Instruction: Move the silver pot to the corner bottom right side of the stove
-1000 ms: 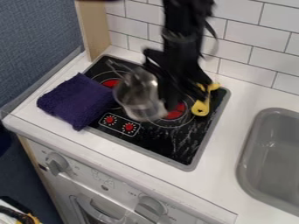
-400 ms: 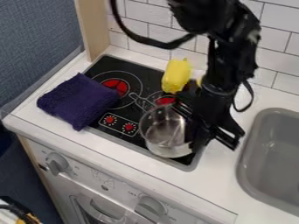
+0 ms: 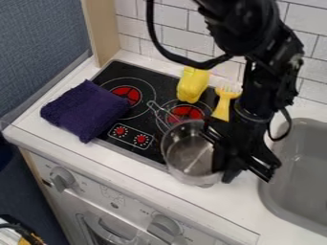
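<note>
Smooth, shiny metal for the round silver pot, with bright streaks of reflection on a curved wall and a thin wire handle pointing toward the back left. Soft, nubby texture on the folded dark purple cloth, squarish in outline. Rounded and bulky, the yellow object near the back of the stove; just to its right, a flat yellow fork-shaped utensil, prongs toward the wall. Hard and angular, the black two-finger gripper at the pot's right side, closed on its wall, below a black arm with a looping cable.

Inside the pot, a gleaming round base, seen from above. At the right edge, a grey sink with rounded corners.

Location of the pot: over the front right corner of the glossy black stove, partly overlapping the white counter; contact underneath impossible to tell. On the stovetop, red burner markings within thin circles and two red printed dials. Cloth across the left edge of the stove and onto the counter. Behind, white rectangular wall tiles with dark grout, beside a pale wooden panel and a textured blue-grey wall. Below, a white toy oven front with chunky grey knobs.
</note>
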Controlling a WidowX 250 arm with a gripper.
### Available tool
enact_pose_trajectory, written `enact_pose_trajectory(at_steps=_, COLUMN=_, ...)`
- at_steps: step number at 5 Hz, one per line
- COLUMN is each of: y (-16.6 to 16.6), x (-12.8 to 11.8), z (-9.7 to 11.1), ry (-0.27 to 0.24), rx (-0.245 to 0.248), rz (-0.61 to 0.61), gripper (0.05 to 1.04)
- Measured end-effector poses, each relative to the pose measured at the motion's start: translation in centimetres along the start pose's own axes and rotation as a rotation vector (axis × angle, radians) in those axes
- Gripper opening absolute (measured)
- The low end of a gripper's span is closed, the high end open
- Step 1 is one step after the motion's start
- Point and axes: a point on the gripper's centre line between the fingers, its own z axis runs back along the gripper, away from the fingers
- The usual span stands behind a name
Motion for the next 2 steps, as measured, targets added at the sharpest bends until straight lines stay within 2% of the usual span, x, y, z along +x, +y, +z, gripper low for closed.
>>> enact_pose_trajectory(at_steps=1, y=-0.2, x=0.1, z=0.1, ry=-0.014, rx=-0.017, rz=0.008, gripper=0.563)
enact_pose_trajectory(at_steps=2, y=1.2, x=0.3, z=2.6, ry=-0.098, rx=-0.055, rz=0.073, gripper=0.866)
